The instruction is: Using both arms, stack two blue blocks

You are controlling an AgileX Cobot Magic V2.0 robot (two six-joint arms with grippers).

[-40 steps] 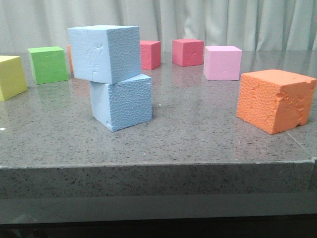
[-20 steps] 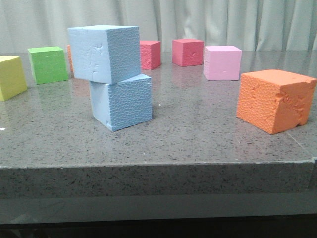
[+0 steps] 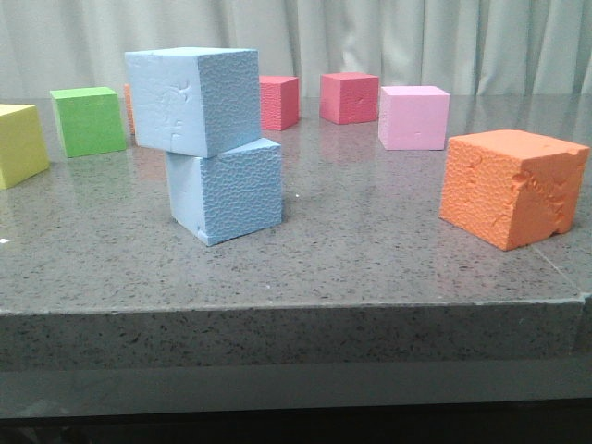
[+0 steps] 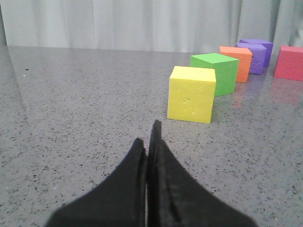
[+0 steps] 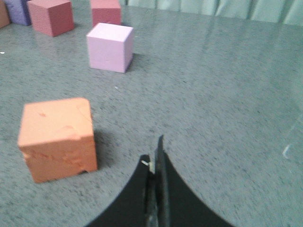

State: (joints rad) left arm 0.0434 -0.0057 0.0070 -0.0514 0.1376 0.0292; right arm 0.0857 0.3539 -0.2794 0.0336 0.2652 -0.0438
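Front view has the stack up: the smoother pale sky-blue foam cube (image 3: 192, 100) sits on the pebbled pale sky-blue foam cube (image 3: 225, 191), twisted and overhanging toward the left, in the left half of the grey speckled stone table (image 3: 370, 259). Neither arm shows here, so nothing supports the pile but its own balance; I'd judge the task as good as done. On the left wrist view the left gripper (image 4: 150, 142) has its black fingers pressed together on nothing, low over the table, facing the yellow foam cube (image 4: 191, 94) and the green foam cube (image 4: 216, 72). The right gripper (image 5: 155, 156) is likewise closed and empty, near the orange foam cube (image 5: 57, 137) and short of the pink foam cube (image 5: 109, 47). Neither wrist camera catches the blue pair, and the right wrist view is blurred.
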